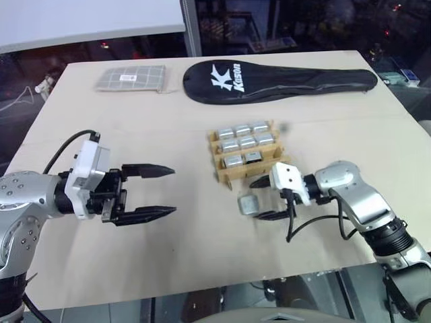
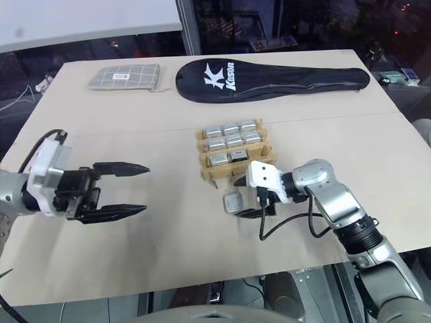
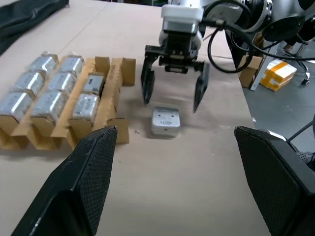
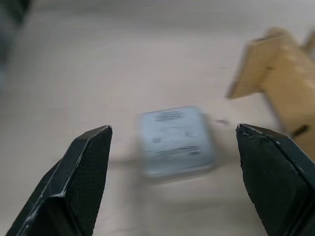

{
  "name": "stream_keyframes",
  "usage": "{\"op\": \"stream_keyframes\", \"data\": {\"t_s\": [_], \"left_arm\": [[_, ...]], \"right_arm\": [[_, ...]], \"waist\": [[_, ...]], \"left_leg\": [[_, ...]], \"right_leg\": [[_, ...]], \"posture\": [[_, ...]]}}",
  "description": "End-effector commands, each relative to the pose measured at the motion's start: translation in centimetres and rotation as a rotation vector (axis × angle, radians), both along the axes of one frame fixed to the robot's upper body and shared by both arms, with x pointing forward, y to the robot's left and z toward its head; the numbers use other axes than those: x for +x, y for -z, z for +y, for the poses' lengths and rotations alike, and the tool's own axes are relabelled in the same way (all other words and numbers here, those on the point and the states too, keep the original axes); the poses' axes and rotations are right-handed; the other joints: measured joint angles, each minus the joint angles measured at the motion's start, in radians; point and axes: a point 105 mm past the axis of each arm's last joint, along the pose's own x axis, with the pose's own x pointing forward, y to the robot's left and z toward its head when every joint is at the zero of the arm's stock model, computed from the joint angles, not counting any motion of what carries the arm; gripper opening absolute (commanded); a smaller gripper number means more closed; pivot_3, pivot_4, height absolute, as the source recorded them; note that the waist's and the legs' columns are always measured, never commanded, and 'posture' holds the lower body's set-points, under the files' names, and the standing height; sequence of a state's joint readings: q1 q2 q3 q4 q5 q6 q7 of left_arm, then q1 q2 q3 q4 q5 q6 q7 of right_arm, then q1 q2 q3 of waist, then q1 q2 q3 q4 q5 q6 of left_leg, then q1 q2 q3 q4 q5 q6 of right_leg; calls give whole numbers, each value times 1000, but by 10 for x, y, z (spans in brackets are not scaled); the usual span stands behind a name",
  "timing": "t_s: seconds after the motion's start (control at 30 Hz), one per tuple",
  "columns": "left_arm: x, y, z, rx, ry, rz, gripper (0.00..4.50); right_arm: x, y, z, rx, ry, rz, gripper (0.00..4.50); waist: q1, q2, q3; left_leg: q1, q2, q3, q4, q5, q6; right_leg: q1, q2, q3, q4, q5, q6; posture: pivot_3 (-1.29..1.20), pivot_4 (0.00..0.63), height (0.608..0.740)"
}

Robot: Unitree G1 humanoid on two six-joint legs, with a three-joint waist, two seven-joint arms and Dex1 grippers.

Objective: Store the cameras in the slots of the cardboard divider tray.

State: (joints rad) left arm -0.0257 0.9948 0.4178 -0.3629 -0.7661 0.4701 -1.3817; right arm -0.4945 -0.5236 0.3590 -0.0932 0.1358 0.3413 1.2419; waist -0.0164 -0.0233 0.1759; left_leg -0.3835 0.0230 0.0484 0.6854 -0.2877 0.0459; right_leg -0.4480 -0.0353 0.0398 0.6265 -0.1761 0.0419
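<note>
My right gripper [image 1: 264, 199] stands wide open, empty, straddling the last small silver-grey boxy camera [image 1: 249, 204] beside the brown cardboard divider tray [image 1: 221, 176], positioned for pickup.

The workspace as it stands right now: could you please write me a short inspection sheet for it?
Surface: light tan table, flat and dry.
Job's things: cardboard divider tray mid-table with eight cameras slotted and one front slot free; one loose camera lies flat on the table just in front of the tray.
Clutter: black racket cover and grey checked pouch along the far edge.
Grippers: left gripper open, hanging above the table, holding nothing; right gripper open, its fingers to either side of the loose camera, not touching it.
Cables: black cable looping off the right wrist onto the table.
Surroundings: dark floor and boxes beyond the table.
</note>
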Motion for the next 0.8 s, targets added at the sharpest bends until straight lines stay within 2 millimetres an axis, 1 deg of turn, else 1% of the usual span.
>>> {"op": "stream_keyframes", "data": {"t_s": [0.03,0.23,0.33,0.37,0.4,0.47,0.5,0.57,0.63,0.7,0.8], "left_arm": [[0,-5,-2,18,22,-16,3927],[1,-6,-4,19,28,-15,3927],[3,-7,-5,16,32,-13,3927],[3,-6,-6,15,35,-12,3927],[3,-6,-7,13,35,-10,3927],[4,-3,-8,7,26,35,3927],[5,-1,-12,-8,22,43,3927],[10,6,-22,-63,-21,61,3927],[13,16,-31,-104,-54,134,3927],[11,26,-42,-131,-54,182,3927],[19,30,-52,-194,-86,216,3927]], "right_arm": [[3,0,2,-9,-11,-48,3987],[-5,14,4,-41,-41,-2,3987],[-4,12,5,-19,-30,7,3987],[-4,11,5,-17,-30,4,3455],[-3,10,5,-13,-31,-2,3125],[-2,5,6,15,-26,-3,2114],[-2,2,6,25,-24,-11,1877],[-1,-2,5,36,-20,-51,1888],[-1,-8,5,46,-14,-115,1888],[4,-22,9,93,8,-255,1888],[9,-41,18,141,9,-479,1888]], "waist": [[1,0,0],[1,0,0],[1,0,0],[1,0,0],[1,0,0],[1,0,0],[1,0,0],[1,0,0],[2,0,0],[2,-1,0],[2,-1,0]], "left_leg": [[0,0,0,0,0,0],[-1,0,0,0,0,0],[0,0,0,0,0,0],[0,0,0,0,0,0],[0,0,0,0,0,0],[0,0,0,0,0,0],[0,0,0,0,0,0],[0,0,0,0,0,0],[-1,0,0,0,0,0],[-1,0,-1,0,0,0],[-1,0,-1,0,0,0]], "right_leg": [[0,0,0,0,0,-1],[0,0,0,-1,0,-1],[0,0,0,-1,0,0],[0,0,0,-1,0,0],[0,0,0,-1,0,0],[0,0,0,-1,0,0],[0,0,0,-1,0,0],[0,0,0,-1,0,0],[0,0,0,-1,0,0],[0,0,0,-1,1,0],[0,0,0,0,1,0]], "posture": [[0,150,740],[0,150,740],[0,150,740],[0,150,740],[0,150,740],[0,150,740],[0,150,740],[0,150,740],[0,150,740],[0,150,740],[0,150,740]]}}
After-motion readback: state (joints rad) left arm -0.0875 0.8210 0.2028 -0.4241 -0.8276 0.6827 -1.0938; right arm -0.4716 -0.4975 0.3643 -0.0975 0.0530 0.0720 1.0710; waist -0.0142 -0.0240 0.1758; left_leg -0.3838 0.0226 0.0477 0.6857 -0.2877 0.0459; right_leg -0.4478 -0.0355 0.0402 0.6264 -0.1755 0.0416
